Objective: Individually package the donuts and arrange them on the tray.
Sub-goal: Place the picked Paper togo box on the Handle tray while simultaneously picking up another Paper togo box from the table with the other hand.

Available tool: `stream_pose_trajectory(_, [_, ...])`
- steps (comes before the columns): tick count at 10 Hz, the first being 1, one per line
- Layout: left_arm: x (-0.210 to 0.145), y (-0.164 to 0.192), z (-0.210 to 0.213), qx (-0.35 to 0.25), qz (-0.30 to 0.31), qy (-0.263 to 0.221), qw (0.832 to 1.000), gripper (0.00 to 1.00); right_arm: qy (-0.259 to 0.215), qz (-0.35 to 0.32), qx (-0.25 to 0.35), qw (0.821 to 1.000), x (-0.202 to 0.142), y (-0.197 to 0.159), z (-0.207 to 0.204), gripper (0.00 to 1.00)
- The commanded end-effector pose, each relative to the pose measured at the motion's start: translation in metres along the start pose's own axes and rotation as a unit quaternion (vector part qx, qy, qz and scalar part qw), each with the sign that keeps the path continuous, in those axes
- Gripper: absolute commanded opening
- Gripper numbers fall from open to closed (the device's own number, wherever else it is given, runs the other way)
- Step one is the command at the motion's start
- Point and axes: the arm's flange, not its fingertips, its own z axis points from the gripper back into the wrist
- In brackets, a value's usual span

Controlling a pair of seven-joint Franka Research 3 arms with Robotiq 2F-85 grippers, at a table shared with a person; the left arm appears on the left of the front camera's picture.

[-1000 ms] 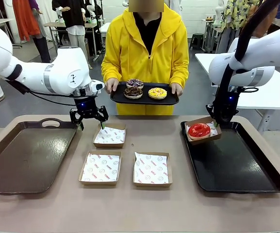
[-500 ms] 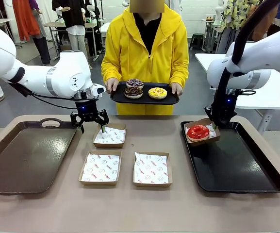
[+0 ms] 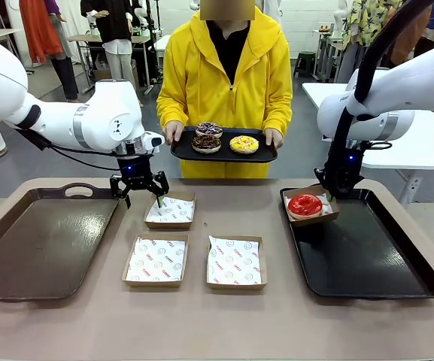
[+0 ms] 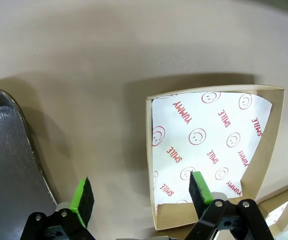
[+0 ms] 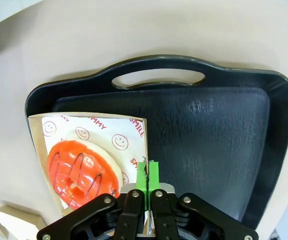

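Observation:
The red glazed donut (image 3: pixel 305 204) (image 5: pixel 81 172) lies in a paper-lined box (image 3: pixel 316 218) (image 5: pixel 91 125). My right gripper (image 3: pixel 329 194) (image 5: pixel 147 176) is shut on that box's side wall and holds it slightly tilted over the far-left corner of the black tray (image 3: pixel 367 259) (image 5: pixel 208 145). My left gripper (image 3: pixel 139 197) (image 4: pixel 141 192) hangs open over the left wall of an empty lined box (image 3: pixel 170 211) (image 4: pixel 211 150), one pad inside it and one outside. The person holds a small black tray (image 3: pixel 265 155) bearing the purple-white donut (image 3: pixel 209 129), the dark chocolate donut (image 3: pixel 206 142) and the yellow donut (image 3: pixel 244 144).
A large brown tray (image 3: pixel 40 244) (image 4: pixel 6 165) lies at the table's left, close to my left gripper. Two more empty lined boxes (image 3: pixel 156 261) (image 3: pixel 234 262) sit in the middle near the front. Bare table lies in front of them.
My right gripper has carried the boxed red donut a little left and lower over the black tray's corner. My left gripper has come down slightly, onto the empty box's edge.

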Motion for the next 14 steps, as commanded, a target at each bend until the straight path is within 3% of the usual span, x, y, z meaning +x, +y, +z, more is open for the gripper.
stream_pose_trajectory(1, [0.0078,-0.0023,-0.0015,0.000,-0.016,0.007,1.000,1.00,0.001,0.006,0.012,1.000,0.0057,0.0026,0.0006,0.01])
stream_pose_trajectory(4, [0.0064,-0.0056,-0.0037,0.013,-0.012,-0.036,0.999,1.00,0.004,0.010,0.010,1.000,0.0055,0.0029,-0.0009,0.01])
stream_pose_trajectory(5, [0.0043,-0.0063,-0.0017,0.007,-0.020,-0.051,0.998,0.45,0.005,0.013,0.014,1.000,0.0053,0.0026,-0.0013,0.48])
stream_pose_trajectory(6, [0.0042,-0.0070,-0.0012,0.012,-0.017,-0.053,0.998,0.43,0.005,0.014,0.016,1.000,0.0051,0.0024,-0.0017,0.61])
stream_pose_trajectory(7, [0.0041,-0.0079,-0.0006,0.013,-0.015,-0.054,0.998,0.00,0.004,0.014,0.017,1.000,0.0047,0.0024,-0.0014,1.00])
stream_pose_trajectory(8, [0.0038,-0.0081,0.0001,0.014,-0.016,-0.055,0.998,0.37,0.003,0.012,0.018,1.000,0.0046,0.0018,-0.0006,1.00])
stream_pose_trajectory(9, [0.0037,-0.0082,0.0011,0.014,-0.018,-0.056,0.998,0.00,0.003,0.010,0.018,1.000,0.0048,0.0015,-0.0005,1.00])
stream_pose_trajectory(10, [0.0039,-0.0084,0.0025,0.015,-0.018,-0.057,0.998,0.00,0.003,0.010,0.019,1.000,0.0050,0.0016,-0.0002,0.86])
stream_pose_trajectory(12, [0.0041,-0.0087,0.0045,0.016,-0.017,-0.057,0.998,0.00,0.003,0.005,0.023,1.000,0.0057,0.0007,0.0001,1.00])
stream_pose_trajectory(14, [0.0044,-0.0085,0.0049,0.016,-0.017,-0.055,0.998,0.00,0.005,0.004,0.027,1.000,0.0054,-0.0002,0.0003,1.00])
